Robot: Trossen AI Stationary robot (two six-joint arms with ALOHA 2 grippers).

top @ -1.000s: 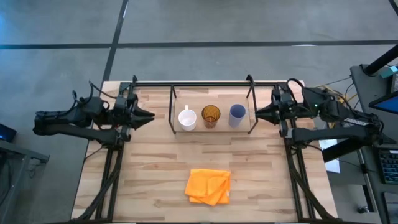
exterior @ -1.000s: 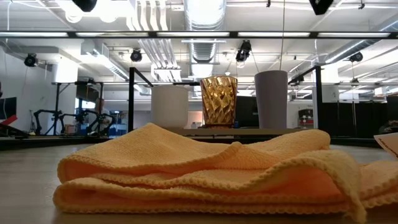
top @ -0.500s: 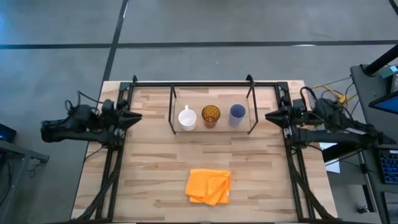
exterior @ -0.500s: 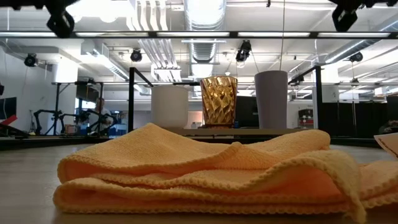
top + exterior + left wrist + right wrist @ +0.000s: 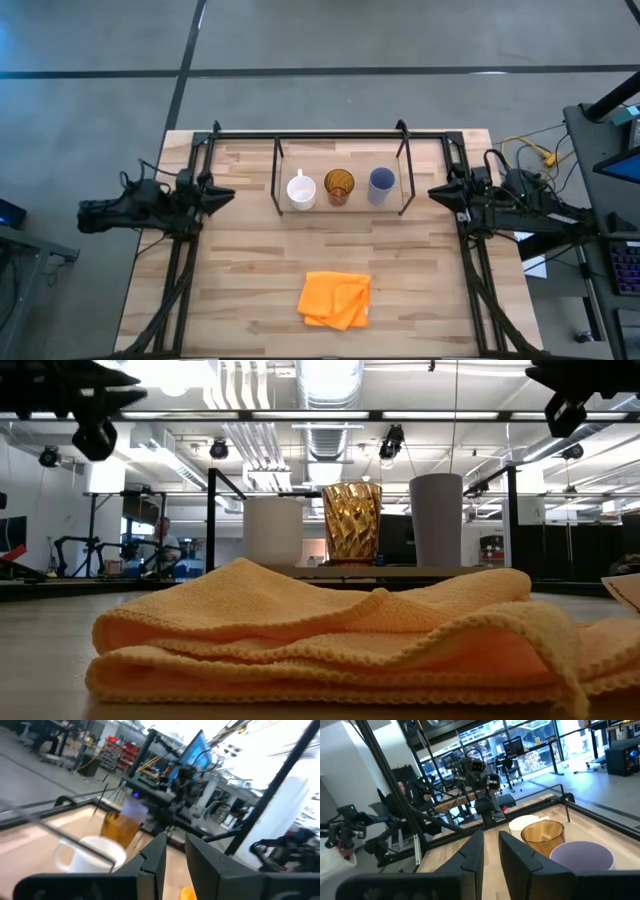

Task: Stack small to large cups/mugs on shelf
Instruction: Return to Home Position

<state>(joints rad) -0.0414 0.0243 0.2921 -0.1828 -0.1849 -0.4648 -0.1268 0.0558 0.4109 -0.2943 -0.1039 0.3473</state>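
Observation:
Three cups stand upright in a row on the shelf's (image 5: 340,205) pale board at the table's far middle: the white handled mug (image 5: 301,190) on the left, the amber tumbler (image 5: 339,186) in the middle, the pale lavender cup (image 5: 381,184) on the right. They also show in the low view (image 5: 351,522). My left gripper (image 5: 225,192) is near the table's left edge, pointing at the shelf, its fingers nearly together and empty (image 5: 174,855). My right gripper (image 5: 433,192) is near the right edge, also nearly closed and empty (image 5: 491,851).
A folded orange cloth (image 5: 336,299) lies at the near middle of the table and fills the low view's foreground (image 5: 330,630). Black arm-mount frames (image 5: 182,270) run along both sides. A person (image 5: 162,540) shows far off in the room.
Both arms have drawn back from the shelf: my left gripper toward the table's left edge, my right gripper toward the right edge. In the low view they have come lower. The cups and the cloth have stayed where they were.

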